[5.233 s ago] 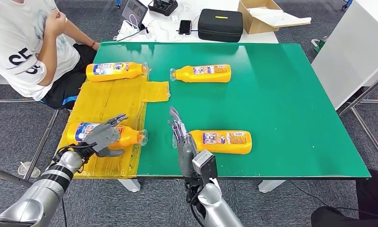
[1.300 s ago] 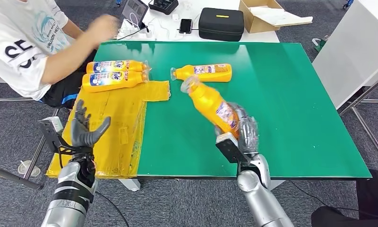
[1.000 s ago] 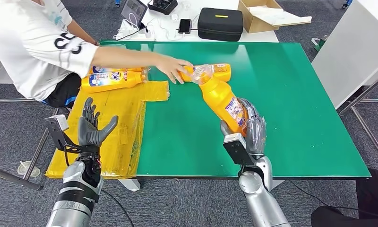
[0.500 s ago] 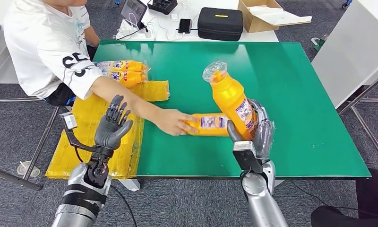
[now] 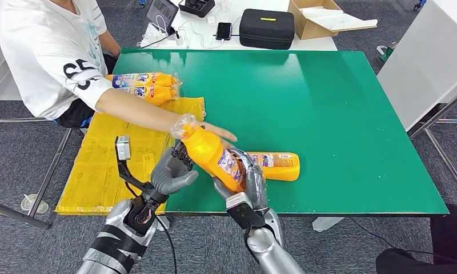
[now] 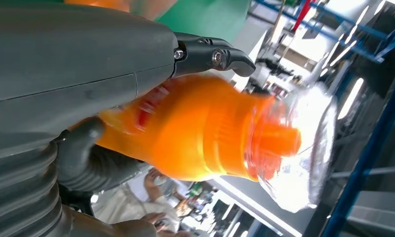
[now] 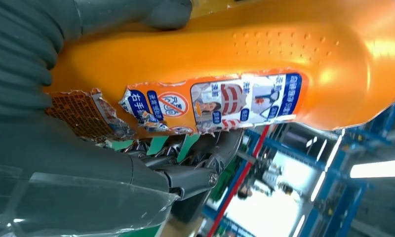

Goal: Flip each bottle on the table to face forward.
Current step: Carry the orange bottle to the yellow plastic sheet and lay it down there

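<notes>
1 orange bottle [image 5: 212, 154] raised, 3 flat

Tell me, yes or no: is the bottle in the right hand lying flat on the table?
No: the bottle is held tilted above the table by the right hand.

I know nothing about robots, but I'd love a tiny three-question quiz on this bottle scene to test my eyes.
1. True or false: both robot hands are on the raised orange bottle.
2. Where does the other single bottle lie? A) flat on the green table B) on the yellow sheet C) in the cardboard box
3. Fill in: a person's arm reaches over the ____ sheet.

Key: 1 false, the left hand is only open near the neck, the right hand at the base. 2 A. 3 yellow.
</notes>
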